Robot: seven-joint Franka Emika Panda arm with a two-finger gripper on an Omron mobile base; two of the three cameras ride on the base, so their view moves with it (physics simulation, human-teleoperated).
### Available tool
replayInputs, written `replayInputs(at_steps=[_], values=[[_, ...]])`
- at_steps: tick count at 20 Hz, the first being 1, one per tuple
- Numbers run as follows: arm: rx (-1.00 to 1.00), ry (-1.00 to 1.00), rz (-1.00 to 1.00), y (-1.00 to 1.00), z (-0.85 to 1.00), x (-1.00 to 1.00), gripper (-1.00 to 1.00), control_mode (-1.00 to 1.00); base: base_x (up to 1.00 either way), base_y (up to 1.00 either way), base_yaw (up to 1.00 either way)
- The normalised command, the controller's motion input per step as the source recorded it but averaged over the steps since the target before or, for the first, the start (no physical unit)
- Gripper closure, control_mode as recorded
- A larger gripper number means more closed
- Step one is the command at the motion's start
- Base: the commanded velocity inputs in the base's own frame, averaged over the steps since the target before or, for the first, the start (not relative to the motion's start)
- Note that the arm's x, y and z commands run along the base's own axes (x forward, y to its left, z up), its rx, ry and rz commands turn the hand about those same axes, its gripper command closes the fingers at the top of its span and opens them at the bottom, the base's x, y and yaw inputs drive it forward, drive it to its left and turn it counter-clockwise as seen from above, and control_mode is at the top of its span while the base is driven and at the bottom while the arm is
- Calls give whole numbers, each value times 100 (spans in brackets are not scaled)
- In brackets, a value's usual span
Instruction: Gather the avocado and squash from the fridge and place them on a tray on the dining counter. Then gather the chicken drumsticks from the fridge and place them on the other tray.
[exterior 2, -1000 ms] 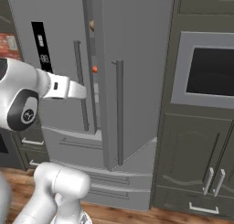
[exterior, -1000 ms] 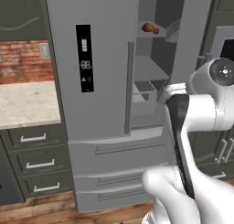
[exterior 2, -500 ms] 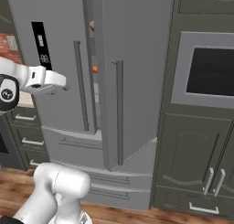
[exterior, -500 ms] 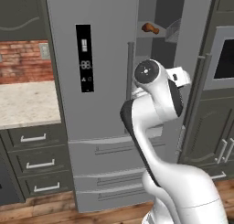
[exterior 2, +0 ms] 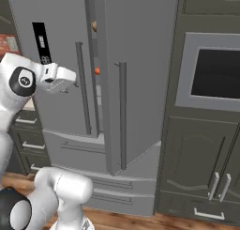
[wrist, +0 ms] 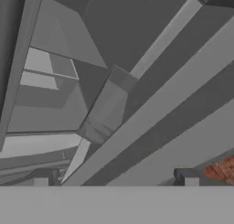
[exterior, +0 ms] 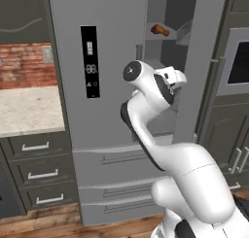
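**Left base view: arm at the part-open fridge, jaws spread and empty**

Left base view has the white arm curled up in front of the grey fridge (exterior: 112,47), its hand turned toward the gap left by the right-hand door (exterior: 204,62), which stands ajar. High inside that gap, a brown chicken drumstick (exterior: 159,30) lies on a shelf, well above the hand. On the closed left door sits a black control panel (exterior: 90,61). To the left are a beige wall counter (exterior: 26,108) with grey drawers (exterior: 36,149) below and a brick backsplash (exterior: 22,64) behind.

From the right base view the gripper (exterior 2: 70,83) hangs just beside the left door's handle (exterior 2: 82,88), touching nothing. Through the narrow slit between the doors a small orange-red squash (exterior 2: 97,71) shows, with a tan piece (exterior 2: 94,25) higher up, too small to identify. A built-in oven (exterior 2: 213,72) fills the dark cabinet to the right.

Hand view looks at slanted grey fridge panels; the two dark fingertips (wrist: 41,181) stand far apart with nothing between them
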Motion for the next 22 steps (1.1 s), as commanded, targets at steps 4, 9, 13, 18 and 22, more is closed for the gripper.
replayInputs(at_steps=[4,9,13,18,22], values=[[0,2,7,-42,-1,67,-100,-100,0,0,0],[0,1,11,-48,0,49,-100,-100,0,0,0],[0,5,12,-20,-15,68,-100,-100,0,0,0],[-4,4,8,-2,-20,55,-100,-100,0,0,0],[-9,0,2,0,-10,21,-100,-100,0,0,0]])
